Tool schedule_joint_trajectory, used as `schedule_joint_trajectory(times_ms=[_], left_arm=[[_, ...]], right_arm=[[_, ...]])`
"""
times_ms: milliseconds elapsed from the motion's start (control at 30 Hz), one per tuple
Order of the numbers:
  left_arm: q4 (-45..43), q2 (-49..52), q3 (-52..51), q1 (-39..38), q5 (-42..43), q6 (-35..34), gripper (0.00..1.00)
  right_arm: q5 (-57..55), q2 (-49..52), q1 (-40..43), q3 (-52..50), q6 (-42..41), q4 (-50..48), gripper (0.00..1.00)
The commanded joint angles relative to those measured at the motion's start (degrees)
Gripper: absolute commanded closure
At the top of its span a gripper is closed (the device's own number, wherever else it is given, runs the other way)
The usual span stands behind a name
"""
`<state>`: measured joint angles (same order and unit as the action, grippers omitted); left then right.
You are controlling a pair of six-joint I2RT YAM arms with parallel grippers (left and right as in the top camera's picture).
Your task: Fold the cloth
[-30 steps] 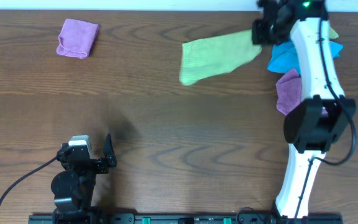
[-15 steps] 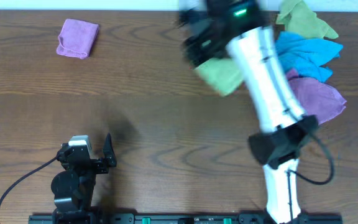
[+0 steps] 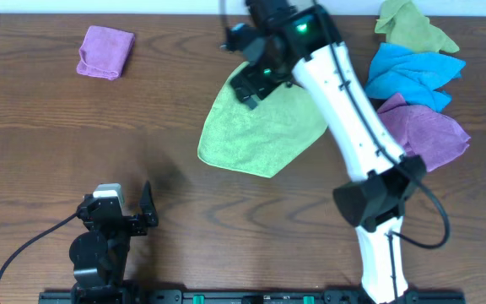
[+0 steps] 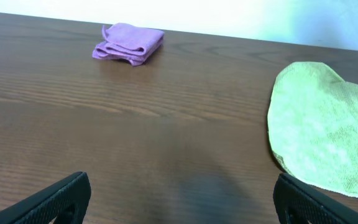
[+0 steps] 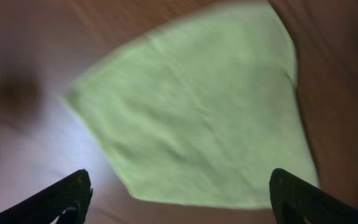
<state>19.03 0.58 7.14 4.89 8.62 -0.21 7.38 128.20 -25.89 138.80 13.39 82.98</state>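
Note:
The lime yellow-green cloth [image 3: 260, 131] lies spread flat on the brown table, near the middle toward the back. It fills the right wrist view [image 5: 197, 118] and shows at the right edge of the left wrist view [image 4: 328, 137]. My right gripper [image 3: 250, 63] hangs above the cloth's far corner, open, with nothing between its fingers [image 5: 61, 199]. At the front left my left gripper [image 3: 133, 207] rests open over bare wood, far from the cloth; only its fingertips [image 4: 61, 196] show in its wrist view.
A folded purple cloth [image 3: 105, 51] lies at the back left. At the back right lies a heap with an olive-green cloth [image 3: 412, 27], a blue cloth [image 3: 412, 72] and a purple cloth [image 3: 424, 131]. The right arm [image 3: 353, 118] stretches diagonally across the table.
The right arm swung left with the lime cloth, opened its gripper and let go. The cloth now lies spread on the table. The left arm has not moved.

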Motion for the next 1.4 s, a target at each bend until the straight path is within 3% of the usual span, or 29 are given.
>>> schedule_joint_trajectory(times_ms=[0, 33, 100, 133, 267, 400, 767, 1367], left_arm=[[0.4, -0.3, -1.2, 0.3, 0.2, -0.6, 0.05], [0.3, -0.3, -1.2, 0.3, 0.2, -0.6, 0.05], [0.4, -0.3, -1.2, 0.3, 0.2, -0.6, 0.05], [0.4, -0.3, -1.2, 0.3, 0.2, -0.6, 0.05], [0.4, -0.3, -1.2, 0.3, 0.2, -0.6, 0.05], [0.4, -0.3, -1.2, 0.3, 0.2, -0.6, 0.05], [0.4, -0.3, -1.2, 0.3, 0.2, -0.6, 0.05], [0.4, -0.3, -1.2, 0.3, 0.2, -0.6, 0.04]], right_arm=[[-1.6, 0.5, 4.4, -6.5, -2.5, -2.0, 0.15], [-1.6, 0.5, 5.6, -8.5, -3.4, -3.0, 0.25], [-1.6, 0.5, 7.9, -12.1, -6.3, -5.2, 0.84], [-1.6, 0.5, 9.0, -13.8, -8.3, -6.4, 0.98], [3.1, 0.5, 11.3, -19.7, -11.2, -11.3, 0.99], [4.8, 0.8, 7.9, -23.8, -11.2, -18.1, 0.98], [-2.9, 6.0, 2.3, -28.2, -17.5, -37.1, 0.99], [-0.1, 11.6, -2.0, -28.3, -21.2, -42.2, 0.99]])
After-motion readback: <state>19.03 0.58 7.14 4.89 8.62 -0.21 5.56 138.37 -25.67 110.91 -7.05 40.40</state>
